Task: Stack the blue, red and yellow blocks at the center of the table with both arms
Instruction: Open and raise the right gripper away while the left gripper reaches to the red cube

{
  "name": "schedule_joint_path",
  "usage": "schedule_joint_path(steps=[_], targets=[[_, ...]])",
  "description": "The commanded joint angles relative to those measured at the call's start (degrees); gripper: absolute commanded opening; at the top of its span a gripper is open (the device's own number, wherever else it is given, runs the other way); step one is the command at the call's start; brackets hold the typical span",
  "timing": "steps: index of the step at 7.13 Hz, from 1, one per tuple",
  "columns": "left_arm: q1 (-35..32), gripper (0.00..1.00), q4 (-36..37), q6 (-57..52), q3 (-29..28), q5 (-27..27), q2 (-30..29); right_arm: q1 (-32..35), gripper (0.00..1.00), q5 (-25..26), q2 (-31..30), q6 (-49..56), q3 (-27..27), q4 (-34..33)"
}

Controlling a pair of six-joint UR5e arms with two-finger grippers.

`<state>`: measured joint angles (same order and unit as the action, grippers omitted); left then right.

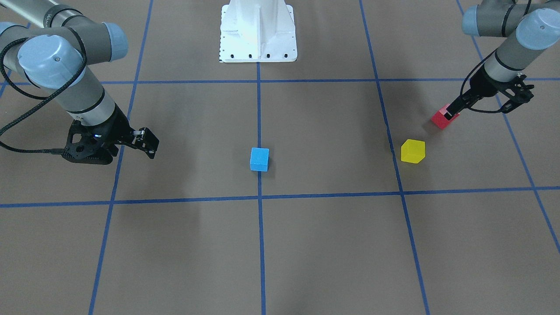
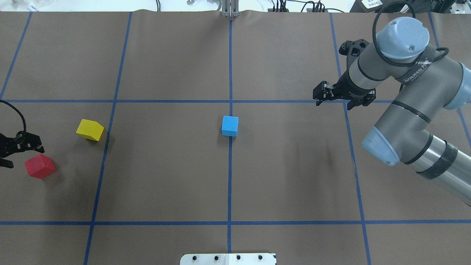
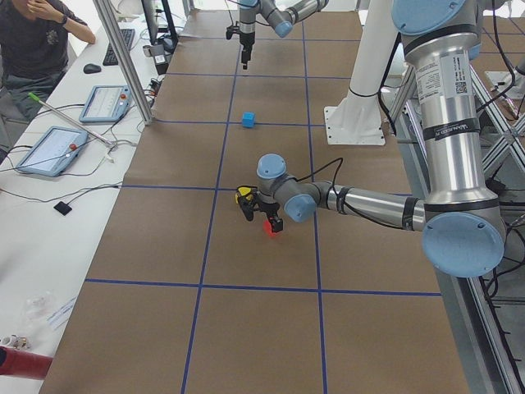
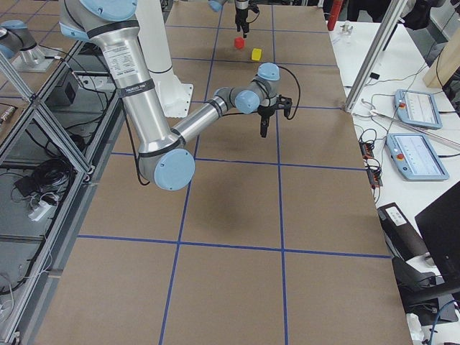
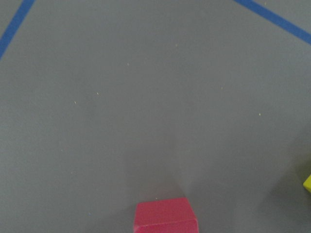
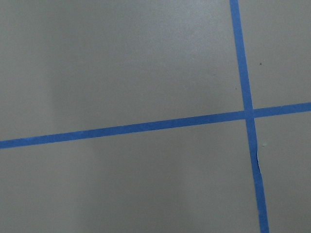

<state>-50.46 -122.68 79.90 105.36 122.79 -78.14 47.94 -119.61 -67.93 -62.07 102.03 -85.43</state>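
Note:
The blue block (image 1: 259,159) sits on the centre line of the table; it also shows in the overhead view (image 2: 230,126). The yellow block (image 1: 413,151) (image 2: 90,129) and the red block (image 1: 442,120) (image 2: 39,166) lie on the robot's left side. My left gripper (image 1: 449,113) (image 2: 22,155) is open and low over the red block, its fingertips a little above the block's top. The left wrist view shows the red block (image 5: 166,216) at its bottom edge. My right gripper (image 1: 148,142) (image 2: 321,95) looks open and empty, above bare table on the robot's right.
The robot's white base (image 1: 258,30) stands at the table's robot side. Blue tape lines (image 6: 146,127) grid the brown table. Operators' tablets (image 3: 49,148) lie on a side bench beyond the table's far edge.

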Motion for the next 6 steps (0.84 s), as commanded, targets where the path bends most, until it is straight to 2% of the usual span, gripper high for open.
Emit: schedule_joint_path(steps=[1, 3, 4, 5, 6], targets=[[1.85, 0.99, -0.11, 0.25, -2.24, -0.61, -0.87, -0.04, 1.0, 0.08, -0.18, -0.16, 0.1, 0.0], [3.61, 0.99, -0.19, 0.25, -3.58, -2.11, -1.75, -0.04, 1.0, 0.17, -0.27, -0.25, 0.1, 0.0], [3.7, 0.94, -0.19, 0.25, -3.58, -2.11, -1.84, 0.05, 1.0, 0.17, -0.27, -0.25, 0.27, 0.0], [4.05, 0.5, -0.19, 0.34, -3.58, -2.02, -1.84, 0.05, 1.0, 0.17, -0.36, -0.25, 0.28, 0.0], [4.05, 0.0, -0.11, 0.34, -3.67, -1.68, -1.84, 0.05, 1.0, 0.52, -0.88, -0.34, 0.8, 0.0]])
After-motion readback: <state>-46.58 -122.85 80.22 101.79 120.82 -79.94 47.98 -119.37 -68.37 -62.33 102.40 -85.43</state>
